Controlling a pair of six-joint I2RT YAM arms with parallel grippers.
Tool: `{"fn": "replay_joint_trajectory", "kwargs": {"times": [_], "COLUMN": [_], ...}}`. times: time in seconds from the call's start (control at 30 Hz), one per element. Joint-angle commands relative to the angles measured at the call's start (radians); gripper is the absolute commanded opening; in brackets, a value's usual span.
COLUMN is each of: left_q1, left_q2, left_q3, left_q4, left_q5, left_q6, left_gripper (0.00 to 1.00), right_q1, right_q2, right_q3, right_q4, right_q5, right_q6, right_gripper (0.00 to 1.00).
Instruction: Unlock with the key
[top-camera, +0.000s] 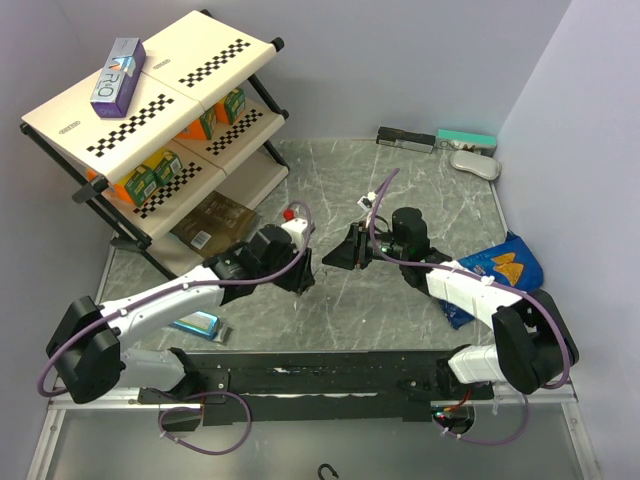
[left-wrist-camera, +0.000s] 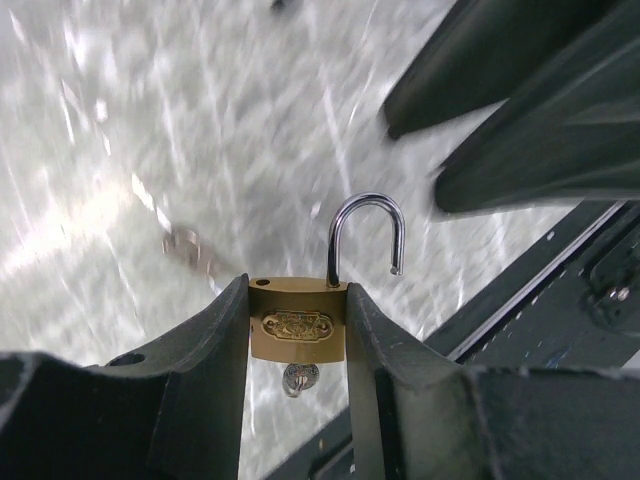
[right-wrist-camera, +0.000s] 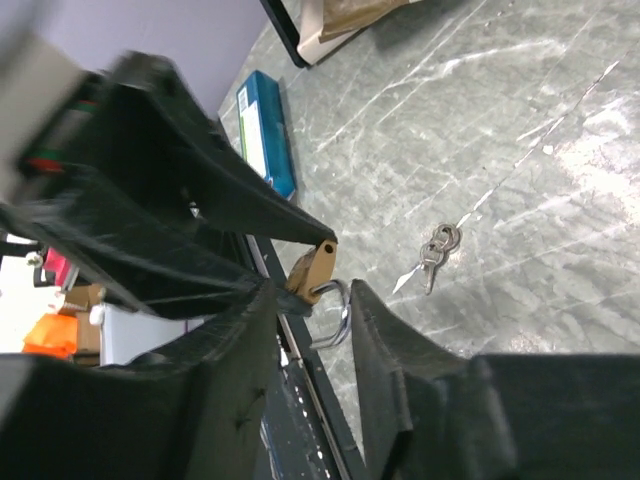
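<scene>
My left gripper (left-wrist-camera: 297, 300) is shut on a brass padlock (left-wrist-camera: 297, 325) and holds it above the table. Its steel shackle (left-wrist-camera: 366, 235) is swung open, the free end out of the body. A small key (left-wrist-camera: 299, 377) sticks out of the padlock's underside. My right gripper (right-wrist-camera: 310, 300) is open, and the padlock (right-wrist-camera: 312, 268) and its shackle (right-wrist-camera: 335, 312) lie just beyond its fingertips. In the top view the left gripper (top-camera: 303, 275) and the right gripper (top-camera: 340, 255) face each other closely at mid table. A ring of spare keys (right-wrist-camera: 440, 245) lies on the table.
A shelf rack (top-camera: 160, 120) with juice cartons stands at the back left, a brown packet (top-camera: 215, 222) under it. A blue box (top-camera: 195, 325) lies by the left arm. A blue chip bag (top-camera: 500, 270) lies on the right. Small boxes (top-camera: 405, 138) line the back wall. A black rail (top-camera: 330, 375) runs along the near edge.
</scene>
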Motion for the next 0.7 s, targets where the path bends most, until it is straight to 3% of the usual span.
{"fn": "replay_joint_trajectory", "kwargs": {"times": [0.0, 0.17, 0.2, 0.4, 0.67], "left_q1": [0.001, 0.004, 0.019, 0.173, 0.285], "left_q2": [-0.057, -0.071, -0.067, -0.088, -0.036], "left_q3": [-0.055, -0.112, -0.118, -0.190, -0.189], "left_q4": [-0.008, -0.010, -0.016, 0.004, -0.019], "left_q5": [-0.013, -0.046, -0.099, -0.119, -0.205], "left_q6": [-0.072, -0.127, -0.137, -0.196, -0.169], "left_gripper": [0.01, 0.01, 0.01, 0.01, 0.01], "right_q1": [-0.013, -0.034, -0.037, -0.068, -0.109], "right_q2": [-0.014, -0.014, -0.018, -0.040, -0.055], "right_q3": [-0.004, -0.039, -0.051, -0.088, -0.130], "right_q4": [0.050, 0.096, 0.101, 0.118, 0.173], "right_q5": [0.007, 0.007, 0.002, -0.007, -0.048], "right_q6": [0.004, 0.024, 0.025, 0.022, 0.034], "right_gripper": [0.48, 0.53, 0.54, 0.55, 0.56]}}
